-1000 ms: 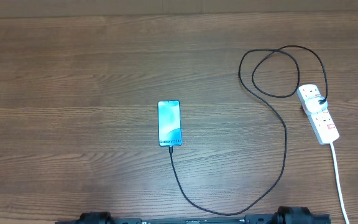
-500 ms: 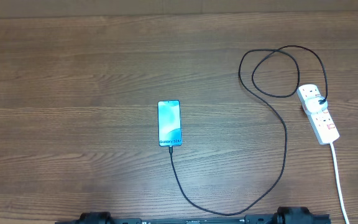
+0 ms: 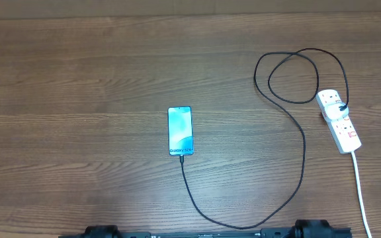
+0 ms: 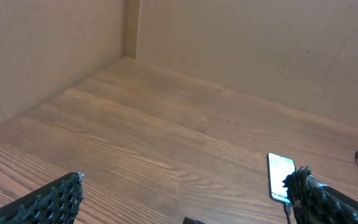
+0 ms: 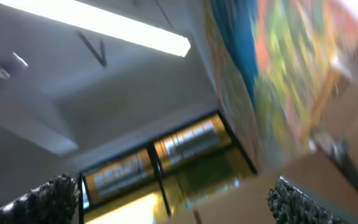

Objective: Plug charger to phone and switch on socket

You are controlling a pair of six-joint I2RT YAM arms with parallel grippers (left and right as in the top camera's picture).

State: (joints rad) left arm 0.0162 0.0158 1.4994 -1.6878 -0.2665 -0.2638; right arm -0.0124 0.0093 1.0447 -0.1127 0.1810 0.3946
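Overhead view: slim blue-screened phone [image 3: 180, 131] lies centrally, thin black charger cable [image 3: 303, 152] meeting its near end. Long white plastic socket strip [image 3: 339, 122] lies far right, lengthways front-to-back, nearer the right gripper [image 5: 176, 202], which gapes empty, like the left gripper [image 4: 185, 199].

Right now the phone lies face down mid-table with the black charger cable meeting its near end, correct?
Not face down. The phone lies face up: the overhead view shows its light blue screen. The rest holds, since it sits mid-table with the black charger cable meeting its near end.
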